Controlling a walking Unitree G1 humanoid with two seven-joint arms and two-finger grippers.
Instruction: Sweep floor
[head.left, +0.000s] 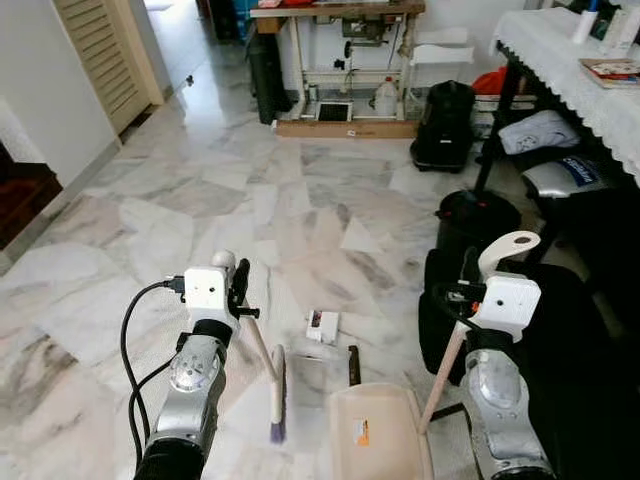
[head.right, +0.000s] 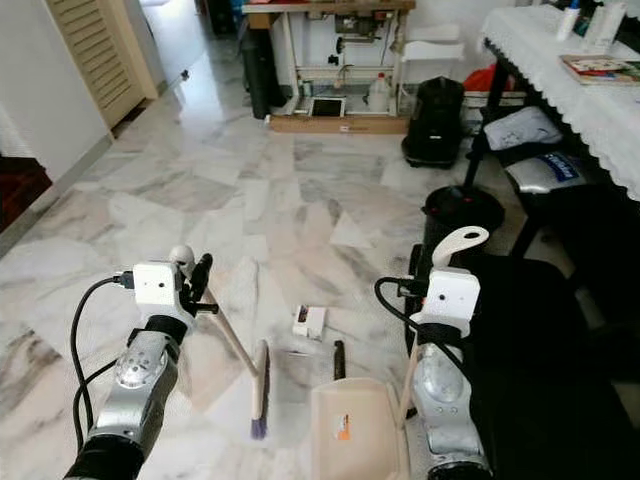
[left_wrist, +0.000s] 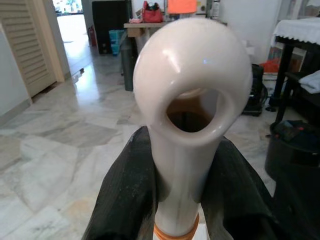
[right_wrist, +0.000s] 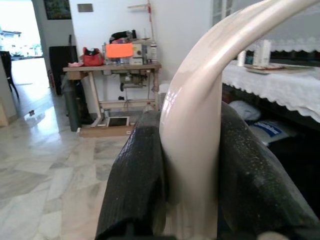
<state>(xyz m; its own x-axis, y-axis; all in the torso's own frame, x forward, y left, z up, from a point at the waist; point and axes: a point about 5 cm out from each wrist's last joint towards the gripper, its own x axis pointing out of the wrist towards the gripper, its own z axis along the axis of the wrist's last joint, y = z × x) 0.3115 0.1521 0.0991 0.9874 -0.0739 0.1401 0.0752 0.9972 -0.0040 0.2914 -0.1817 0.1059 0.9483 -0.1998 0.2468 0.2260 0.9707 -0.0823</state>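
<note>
Jaws of left gripper (left_wrist: 175, 200) pinch broom (head.left: 276, 395) handle; jaws of right gripper (right_wrist: 192, 185) pinch dustpan (head.left: 378, 430) handle. Broom head rests on marble floor (head.left: 200, 220) beside pan. White scrap (head.left: 322, 326) and dark strip (head.left: 353, 364) lie unswept ahead; sweeping barely begun.

Marble floor (head.left: 200, 200), sewing table (head.left: 340, 12), louvred door (head.left: 105, 50)

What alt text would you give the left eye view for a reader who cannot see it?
Seen from above, the left gripper holds a brush by its handle and the right gripper holds a cream dustpan, with brush head and pan down on a marble floor. A small white box and a dark stick lie just ahead.
</note>
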